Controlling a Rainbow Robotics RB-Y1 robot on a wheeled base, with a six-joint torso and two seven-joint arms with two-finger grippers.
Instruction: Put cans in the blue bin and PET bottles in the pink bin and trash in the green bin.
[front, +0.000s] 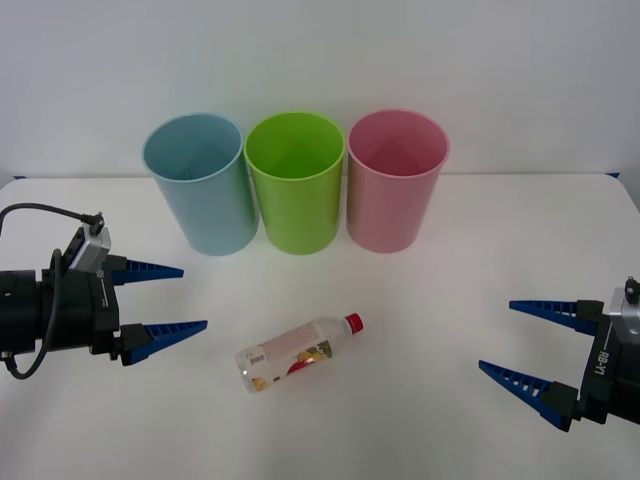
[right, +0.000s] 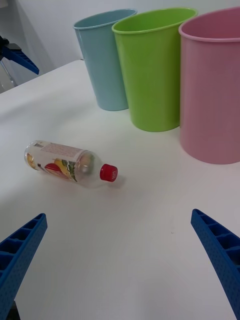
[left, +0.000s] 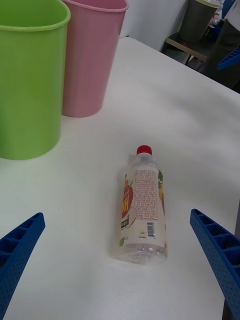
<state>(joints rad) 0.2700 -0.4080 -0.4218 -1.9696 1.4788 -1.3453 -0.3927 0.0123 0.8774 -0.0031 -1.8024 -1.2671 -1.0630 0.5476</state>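
Bins stand in a row at the back of the white table: blue bin on the robot's left, green bin in the middle, pink bin on the right. All three upright, open mouths up, neighbours touching or nearly so at the rims. Insides look empty from the front view, as far as it shows.

PET bottle lies on its side on the table in front of the bins, roughly below the green bin and well clear of it. Red cap points toward the pink bin side and slightly back; base points toward the robot's left and forward. Label with white, yellow and red print faces up. Clear body, contents cannot be told.

Left gripper hovers at the left side of the table, fingers spread wide and pointing to the right toward the bottle, holding nothing. Lower fingertip is near the bottle's base but apart from it. In the left wrist view the bottle lies between the two spread fingers, cap away from the camera.

Right gripper sits at the right edge of the table, fingers spread, pointing left, empty, well apart from the bottle. Right wrist view has the bottle ahead, cap toward the pink bin.
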